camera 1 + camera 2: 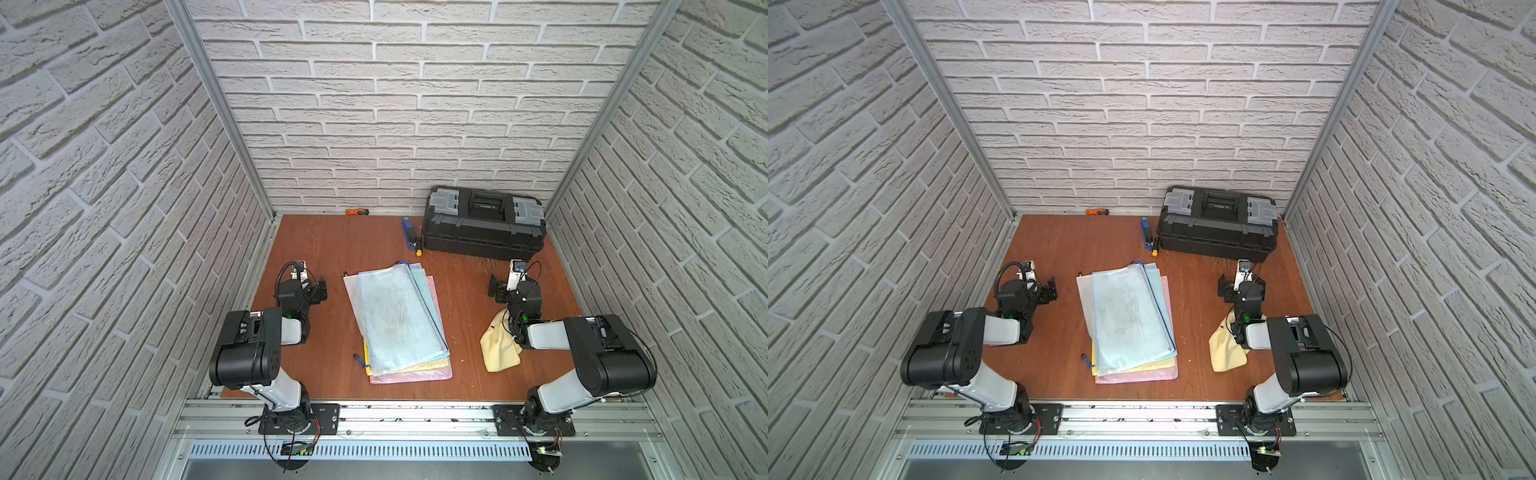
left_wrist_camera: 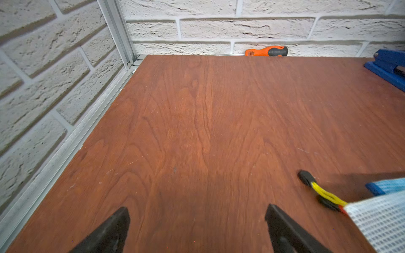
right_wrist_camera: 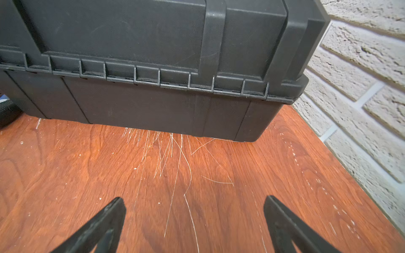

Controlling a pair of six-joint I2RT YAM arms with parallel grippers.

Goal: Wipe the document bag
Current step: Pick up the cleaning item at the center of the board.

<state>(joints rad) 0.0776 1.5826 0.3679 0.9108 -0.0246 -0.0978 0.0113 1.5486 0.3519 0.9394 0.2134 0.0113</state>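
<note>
A stack of mesh document bags lies in the middle of the brown table. The top document bag (image 1: 399,316) (image 1: 1131,318) is pale blue with dark smudges. A corner of a white mesh bag (image 2: 381,221) and its yellow zipper cord (image 2: 324,192) show in the left wrist view. A crumpled yellow cloth (image 1: 500,347) (image 1: 1227,349) lies right of the stack, partly under the right arm. My left gripper (image 1: 320,289) (image 2: 197,219) stands open and empty left of the stack. My right gripper (image 1: 496,289) (image 3: 195,210) is open and empty too, beyond the cloth and facing the toolbox.
A black toolbox (image 1: 484,222) (image 3: 153,65) stands at the back right, with scratches on the table in front of it. A blue stapler (image 1: 409,232) (image 2: 388,65) lies beside it. An orange screwdriver (image 1: 357,212) (image 2: 266,51) rests against the back wall. Brick walls close three sides.
</note>
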